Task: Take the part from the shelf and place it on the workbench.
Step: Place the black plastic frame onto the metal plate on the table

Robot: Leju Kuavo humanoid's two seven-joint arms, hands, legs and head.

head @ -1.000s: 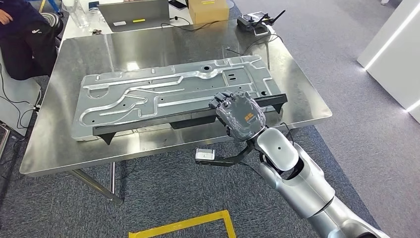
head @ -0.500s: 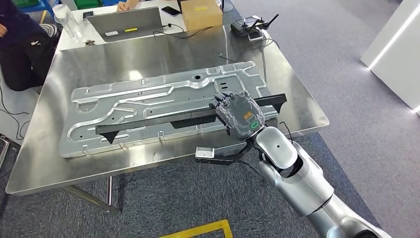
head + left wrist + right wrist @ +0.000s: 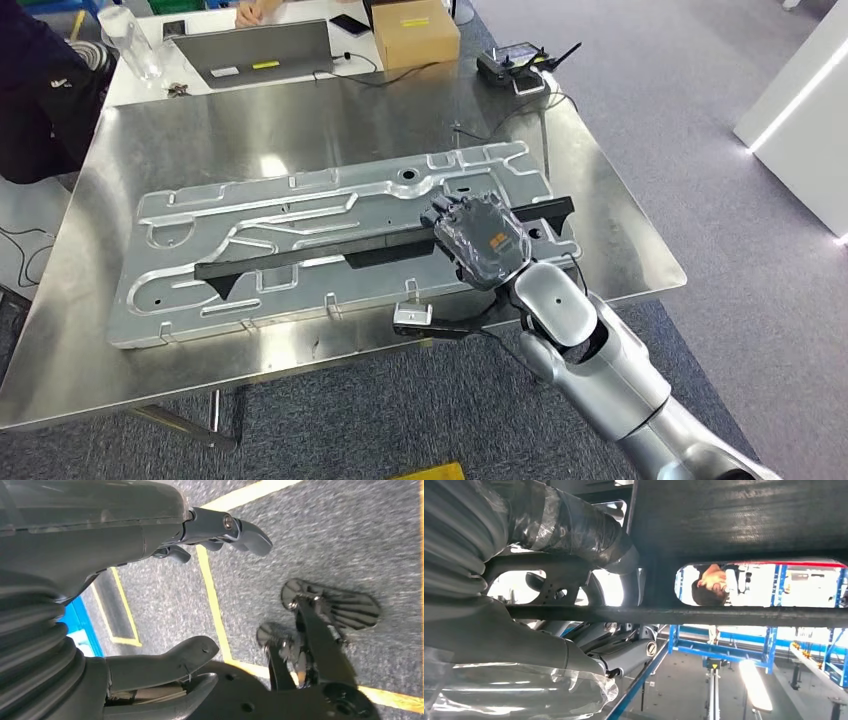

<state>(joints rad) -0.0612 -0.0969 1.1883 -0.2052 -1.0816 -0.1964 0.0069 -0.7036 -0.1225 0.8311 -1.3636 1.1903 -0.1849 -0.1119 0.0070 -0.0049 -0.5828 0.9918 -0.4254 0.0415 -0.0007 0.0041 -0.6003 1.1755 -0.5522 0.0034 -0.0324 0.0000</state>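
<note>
Above stamped silver metal panel (image 3: pixel 330 235) on steel bench (image 3: pixel 620 250): right hand (image 3: pixel 478 237) grips long black bar-shaped part (image 3: pixel 330 254) off-centre, keeping it level for set-down. Left hand (image 3: pixel 150 605) hangs slack-fingered, holding nothing.

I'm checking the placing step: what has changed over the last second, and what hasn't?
The right hand has carried the black part forward, from the near edge of the metal panel to over its middle. The whole head view shifted too, so the camera moved. The hand still grips the part; panel and workbench look unmoved.
</note>
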